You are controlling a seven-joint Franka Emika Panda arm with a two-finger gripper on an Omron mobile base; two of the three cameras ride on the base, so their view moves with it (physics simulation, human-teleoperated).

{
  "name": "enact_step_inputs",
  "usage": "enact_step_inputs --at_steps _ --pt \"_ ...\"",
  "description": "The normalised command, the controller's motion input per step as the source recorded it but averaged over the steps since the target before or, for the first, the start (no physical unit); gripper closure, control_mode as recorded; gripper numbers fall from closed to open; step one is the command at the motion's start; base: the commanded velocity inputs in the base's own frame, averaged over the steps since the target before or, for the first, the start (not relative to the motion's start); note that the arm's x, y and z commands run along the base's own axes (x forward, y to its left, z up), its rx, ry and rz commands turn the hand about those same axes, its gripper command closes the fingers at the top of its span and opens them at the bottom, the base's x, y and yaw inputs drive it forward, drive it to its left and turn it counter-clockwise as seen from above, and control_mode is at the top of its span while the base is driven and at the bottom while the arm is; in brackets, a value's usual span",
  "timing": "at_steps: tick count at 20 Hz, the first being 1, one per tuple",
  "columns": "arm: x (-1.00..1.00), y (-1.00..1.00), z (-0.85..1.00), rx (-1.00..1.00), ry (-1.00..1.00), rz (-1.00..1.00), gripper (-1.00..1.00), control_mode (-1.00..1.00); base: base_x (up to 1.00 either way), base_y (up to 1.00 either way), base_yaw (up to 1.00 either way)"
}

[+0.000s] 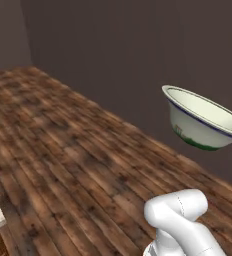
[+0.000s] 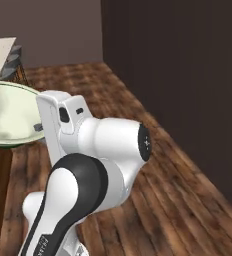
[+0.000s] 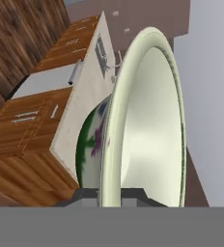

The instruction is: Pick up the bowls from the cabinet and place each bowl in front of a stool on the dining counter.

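I have the cream-white bowl (image 1: 200, 122) up in the air, clear of any surface, over the dark plank floor (image 1: 63, 145) with the brown wall (image 1: 138, 50) behind it. In the left base view it hangs at the right side, a little tilted, its pale inside showing, a thin dark line round the rim and the green band low on its outside. The right base view has the same bowl (image 2: 10, 115) at the left edge, just beside the white hand of my arm (image 2: 88, 165), which bulks across the middle of that picture. Looking along the gripper (image 3: 109, 193), I see its two dark tips at the bottom standing one on each side of the bowl's rim (image 3: 115, 144): one on the pale inside, the other on the outside, where the green band and some purple marks show. The jaws are pinched nearly all the way together on that thin wall, so the claw has the bowl by its rim. The hand view is rolled, so the bowl stands on edge there. Behind it runs a speckled stone top (image 3: 82, 101) over wooden drawer fronts (image 3: 27, 120) with short silver pulls, well apart from the bowl.
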Motion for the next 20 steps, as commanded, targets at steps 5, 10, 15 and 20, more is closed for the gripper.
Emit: enact_step_inputs --at_steps 5,10,15,20 --pt "0.00 0.00 0.00 0.00 0.00 0.00 1.00 1.00 0.99 -0.41 0.57" --pt "0.00 0.00 0.00 0.00 0.00 0.00 1.00 1.00 1.00 -0.48 0.41" --pt "0.00 0.00 0.00 0.00 0.00 0.00 1.00 1.00 1.00 -0.16 0.24" --pt "0.00 0.00 0.00 0.00 0.00 0.00 1.00 1.00 1.00 -0.25 0.20"
